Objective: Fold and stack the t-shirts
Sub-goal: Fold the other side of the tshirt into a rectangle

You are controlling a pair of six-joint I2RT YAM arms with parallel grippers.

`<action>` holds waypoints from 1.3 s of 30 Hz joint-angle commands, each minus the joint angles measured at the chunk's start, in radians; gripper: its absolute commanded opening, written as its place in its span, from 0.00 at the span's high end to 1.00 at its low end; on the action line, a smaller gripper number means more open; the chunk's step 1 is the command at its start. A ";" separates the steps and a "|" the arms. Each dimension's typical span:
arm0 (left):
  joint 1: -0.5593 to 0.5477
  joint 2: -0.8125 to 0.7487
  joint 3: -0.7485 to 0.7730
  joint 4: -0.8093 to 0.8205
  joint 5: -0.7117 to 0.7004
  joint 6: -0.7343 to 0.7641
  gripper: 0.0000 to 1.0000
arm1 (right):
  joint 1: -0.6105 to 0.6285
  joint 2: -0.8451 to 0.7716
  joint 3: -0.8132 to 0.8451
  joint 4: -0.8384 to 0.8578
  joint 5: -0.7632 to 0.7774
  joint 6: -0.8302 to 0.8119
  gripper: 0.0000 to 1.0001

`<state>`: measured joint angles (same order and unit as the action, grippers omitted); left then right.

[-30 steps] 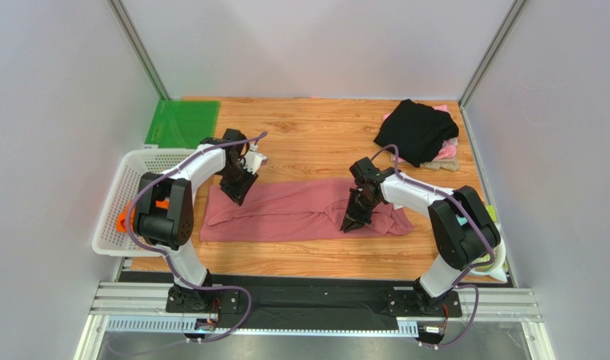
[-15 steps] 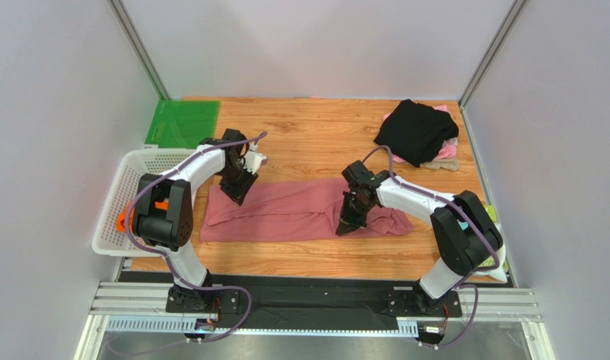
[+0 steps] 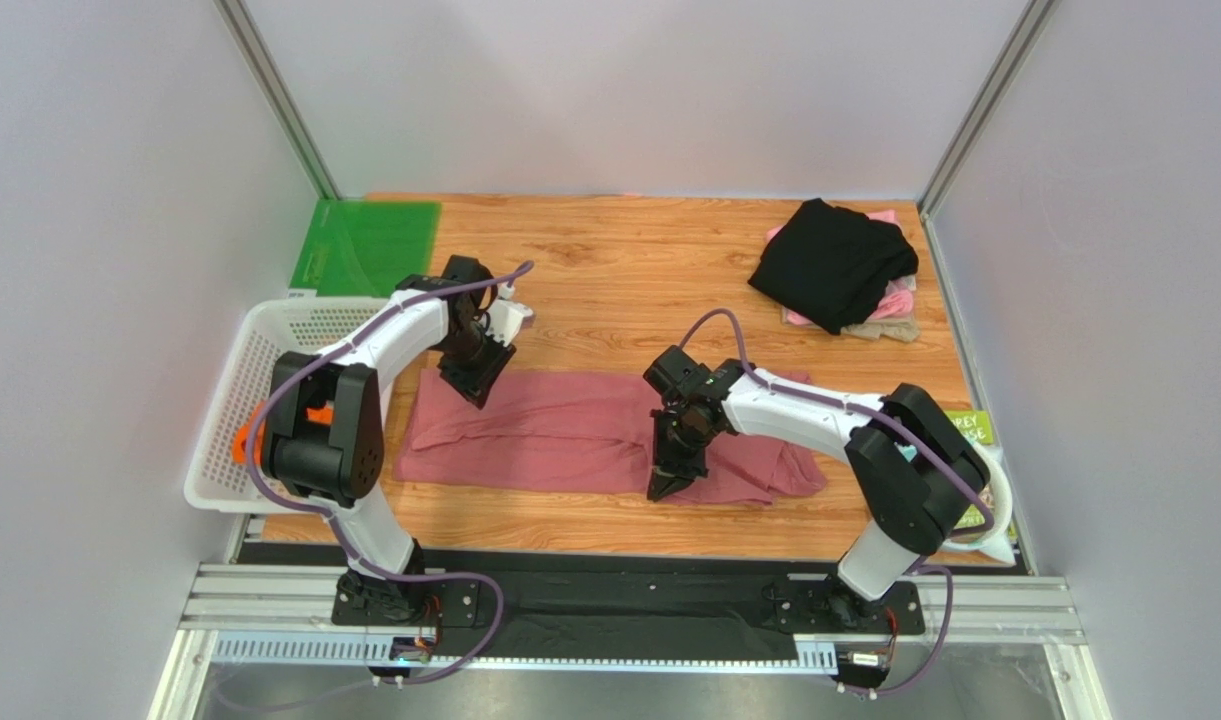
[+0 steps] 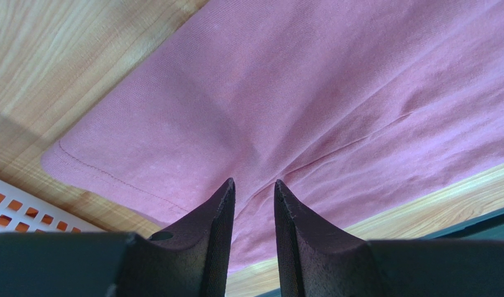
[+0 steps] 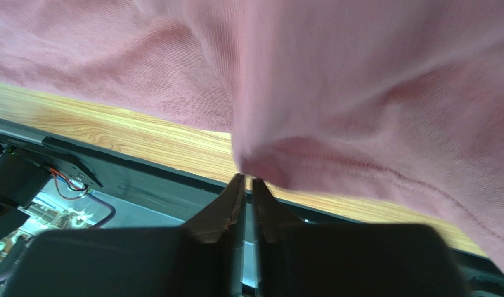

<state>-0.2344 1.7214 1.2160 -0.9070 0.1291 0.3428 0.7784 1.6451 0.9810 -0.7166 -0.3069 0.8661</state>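
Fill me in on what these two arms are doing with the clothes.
They are working on the dusty-rose t-shirt, which lies stretched lengthwise across the wooden table. The left gripper hovers over its left end, fingers slightly apart. The right gripper has pinched a hem near the shirt's right part, at its near edge. The black t-shirt sits on a pile at the far right corner.

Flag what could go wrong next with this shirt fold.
1. The right claw pinches only a thin bit of hem of the dusty-rose shirt at its very tips, so it could slip out.
2. The left claw has its jaws apart over the shirt's left end. If nothing pins it, the shirt may slide and bunch.
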 commanded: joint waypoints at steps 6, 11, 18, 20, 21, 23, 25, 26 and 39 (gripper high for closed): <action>-0.002 -0.049 0.008 -0.009 0.004 0.027 0.64 | -0.047 -0.023 0.103 -0.151 0.035 -0.082 0.52; 0.000 -0.052 0.011 -0.006 -0.023 0.035 0.64 | -0.242 -0.131 0.199 -0.257 0.104 -0.157 0.50; 0.000 -0.014 0.030 -0.007 -0.011 0.027 0.63 | -0.513 -0.053 0.193 -0.158 0.132 -0.228 0.52; 0.000 -0.010 0.030 -0.007 -0.016 0.024 0.63 | -0.540 0.022 0.205 -0.130 0.120 -0.230 0.53; 0.000 -0.006 0.030 -0.009 -0.017 0.025 0.63 | -0.548 0.048 0.208 -0.124 0.097 -0.230 0.55; 0.000 -0.009 0.022 -0.006 -0.017 0.028 0.63 | -0.559 0.103 0.200 -0.095 0.045 -0.223 0.56; 0.000 -0.009 0.014 -0.003 -0.016 0.030 0.63 | -0.559 0.122 0.190 -0.066 -0.003 -0.219 0.56; 0.000 -0.008 0.011 -0.003 -0.017 0.032 0.63 | -0.562 0.137 0.185 -0.063 -0.012 -0.217 0.56; 0.075 0.104 -0.059 0.092 -0.051 0.071 0.63 | -0.682 0.245 0.226 -0.147 0.095 -0.263 0.57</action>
<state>-0.2085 1.7664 1.1625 -0.8646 0.0933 0.3775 0.1402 1.8523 1.1687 -0.8413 -0.2878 0.6483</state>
